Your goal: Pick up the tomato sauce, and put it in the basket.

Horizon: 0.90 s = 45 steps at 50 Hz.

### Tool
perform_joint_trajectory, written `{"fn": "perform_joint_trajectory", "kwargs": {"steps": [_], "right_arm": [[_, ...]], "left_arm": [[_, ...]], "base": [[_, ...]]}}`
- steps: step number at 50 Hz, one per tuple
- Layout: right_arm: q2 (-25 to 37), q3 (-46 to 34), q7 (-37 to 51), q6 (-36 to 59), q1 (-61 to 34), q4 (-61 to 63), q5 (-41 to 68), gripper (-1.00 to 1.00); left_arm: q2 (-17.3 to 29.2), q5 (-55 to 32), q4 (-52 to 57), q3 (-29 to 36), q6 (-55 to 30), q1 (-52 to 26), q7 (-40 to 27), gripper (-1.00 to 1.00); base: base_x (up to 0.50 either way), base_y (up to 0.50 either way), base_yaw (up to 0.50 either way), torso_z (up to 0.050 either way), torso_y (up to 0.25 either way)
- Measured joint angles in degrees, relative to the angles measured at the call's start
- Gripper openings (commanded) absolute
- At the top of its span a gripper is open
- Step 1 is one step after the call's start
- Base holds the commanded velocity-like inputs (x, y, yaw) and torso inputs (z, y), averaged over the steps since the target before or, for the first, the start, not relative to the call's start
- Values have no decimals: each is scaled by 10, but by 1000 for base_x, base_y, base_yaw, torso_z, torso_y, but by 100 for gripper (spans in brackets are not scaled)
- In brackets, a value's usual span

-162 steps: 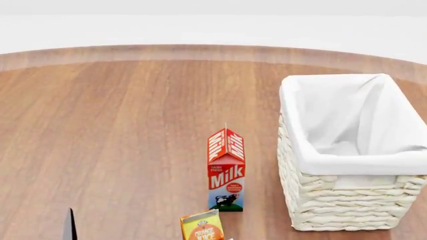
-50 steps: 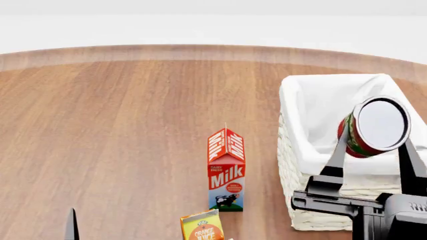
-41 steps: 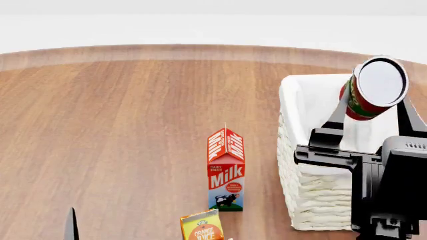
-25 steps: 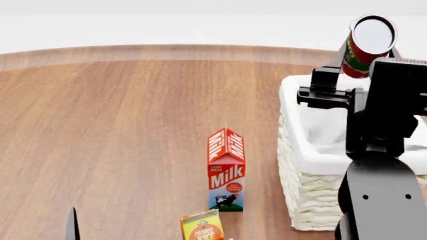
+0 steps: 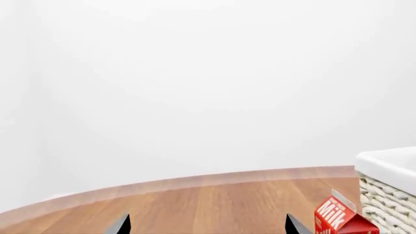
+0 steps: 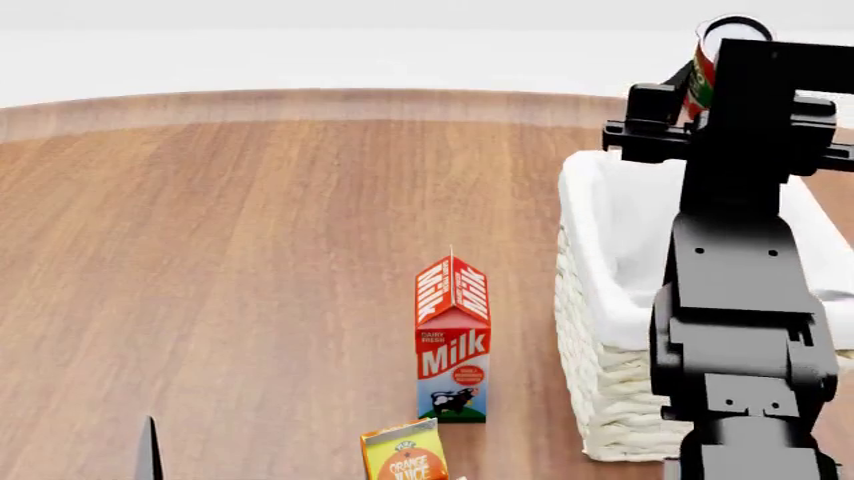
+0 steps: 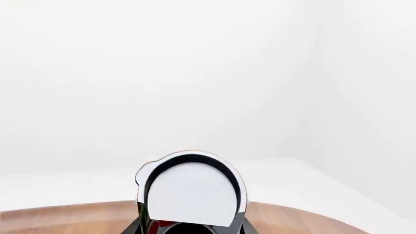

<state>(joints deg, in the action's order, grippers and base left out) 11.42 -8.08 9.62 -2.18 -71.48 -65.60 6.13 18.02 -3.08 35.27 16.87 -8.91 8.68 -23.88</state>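
Observation:
The tomato sauce [image 6: 699, 75], a small can with a red label and silvery-white top, is held in my right gripper [image 6: 714, 70], raised high above the back part of the basket [image 6: 601, 300]. Most of the can is hidden behind the black wrist in the head view. In the right wrist view the can's white round top [image 7: 190, 192] fills the space between the fingers. The cream-white wicker basket with white lining stands at the right of the wooden table; its corner also shows in the left wrist view [image 5: 390, 180]. My left gripper [image 5: 206, 225] is open and empty, low at the left.
A red milk carton [image 6: 453, 340] stands left of the basket, also in the left wrist view [image 5: 341, 219]. An orange juice carton [image 6: 404, 455] stands in front of it at the bottom edge. The round table's far edge [image 6: 400, 100] curves across the back.
My right arm has risen from below the view with the can, lifting it up and farther back over the basket. The left arm has barely moved.

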Motion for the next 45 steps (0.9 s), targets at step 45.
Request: {"fn": "perform_joint_trajectory", "kwargs": {"steps": [45], "right_arm": [[-6, 33, -8, 93, 28, -94, -47, -100]], "left_arm": [[4, -3, -20, 16, 2, -11, -7, 100]], "base": [[0, 0, 0, 0, 0]]}}
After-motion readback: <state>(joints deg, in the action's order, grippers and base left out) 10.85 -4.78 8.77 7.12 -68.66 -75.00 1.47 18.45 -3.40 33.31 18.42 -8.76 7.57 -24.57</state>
